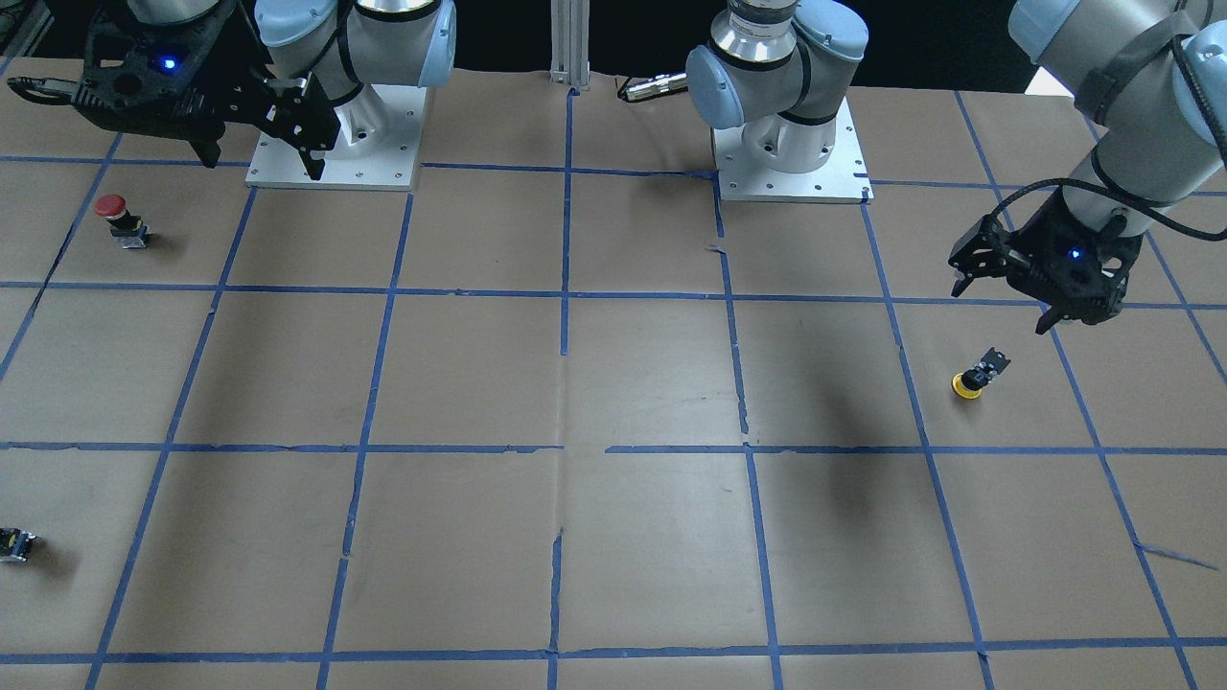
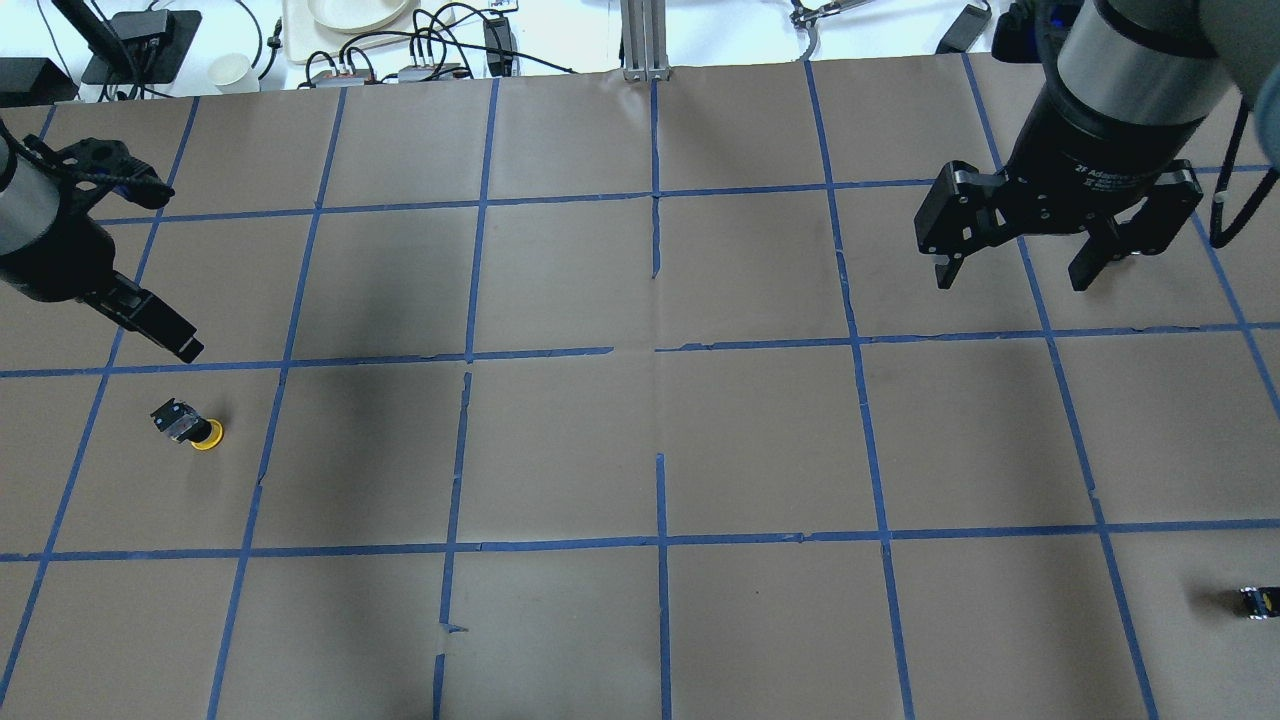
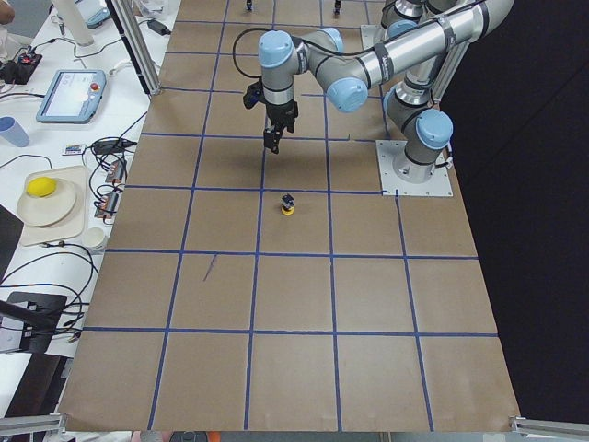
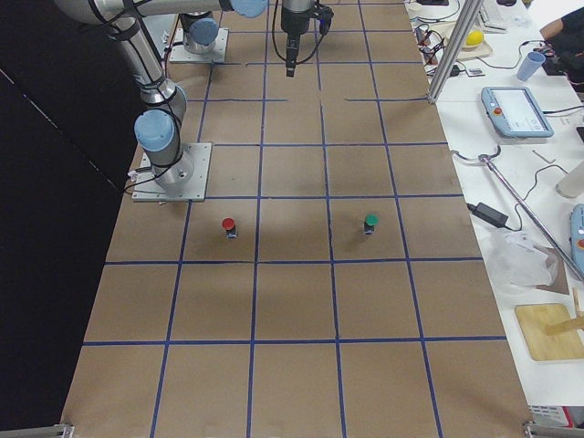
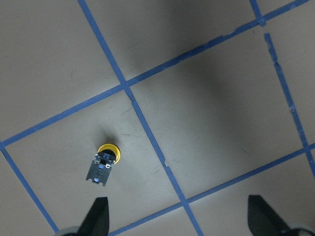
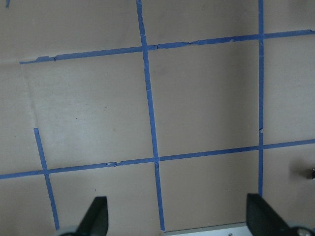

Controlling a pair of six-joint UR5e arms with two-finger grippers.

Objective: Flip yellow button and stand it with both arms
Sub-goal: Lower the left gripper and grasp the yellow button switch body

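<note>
Left fingers (image 5: 98, 216) and right fingers (image 6: 97, 215) spread; yellow button (image 5: 103, 161) untouched.

The taped worktop (image 1: 613, 383) is carrying the yellow button (image 1: 978, 374) at the robot's left end. A red button (image 1: 123, 222) and green button (image 4: 370, 224) are sitting toward its right.

The table (image 1: 652, 364) is brown paper crossed by a grid of blue tape. The yellow button (image 1: 979, 375) has a yellow cap on a black-and-silver body. At ten o'clock in the front-facing view, the red button (image 1: 120, 218) has a red cap. The left tool (image 1: 1002, 307) and right tool (image 2: 1012, 282) are black, each with a blue light. The left arm (image 1: 1131, 96) and right arm (image 1: 383, 38) are silver with light-blue joints.
</note>
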